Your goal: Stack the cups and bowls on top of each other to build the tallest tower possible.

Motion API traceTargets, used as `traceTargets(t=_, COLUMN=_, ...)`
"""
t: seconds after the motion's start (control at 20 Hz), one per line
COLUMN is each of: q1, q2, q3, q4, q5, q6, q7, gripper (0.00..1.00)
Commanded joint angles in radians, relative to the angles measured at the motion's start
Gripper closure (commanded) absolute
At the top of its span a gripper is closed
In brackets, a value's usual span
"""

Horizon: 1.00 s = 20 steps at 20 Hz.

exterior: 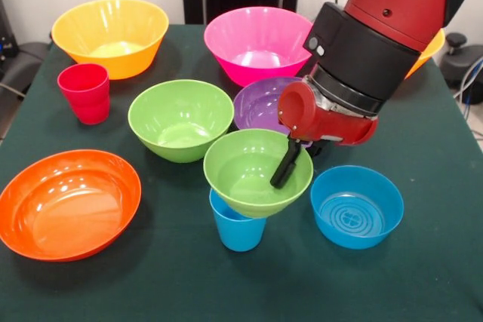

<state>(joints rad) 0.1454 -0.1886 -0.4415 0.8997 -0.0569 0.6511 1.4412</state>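
A small green bowl (243,173) is held in the air by my gripper, above the sky blue cup (236,228) near the table's front. My gripper (281,177) comes down from the upper right. One black finger (287,162) lies along the bowl's inner right wall, the other is hidden behind the rim, so it looks shut on that rim. A small blue bowl (356,206) stands just right of the cup. The red cup (84,93) stands at the left. Behind the arm the purple bowl (258,105) is partly covered.
A lime green bowl (179,120) stands mid-table and a wide orange bowl (68,203) at the front left. Further back are a yellow-orange bowl (112,35) on the left and a pink bowl (256,43) in the centre. Another yellow-orange bowl (429,49) peeks out behind the arm.
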Motion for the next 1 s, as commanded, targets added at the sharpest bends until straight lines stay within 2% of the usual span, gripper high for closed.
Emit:
traceTargets(t=0.05, q1=0.013, q2=0.012, q3=0.035, q4=0.108, q5=-0.064, q6=0.025, q7=0.103, gripper=1.0)
traceTargets(t=1.0, q1=0.006, q2=0.026, q3=0.024, q4=0.126, q5=-0.07, q6=-0.045, q7=0.096, gripper=1.0)
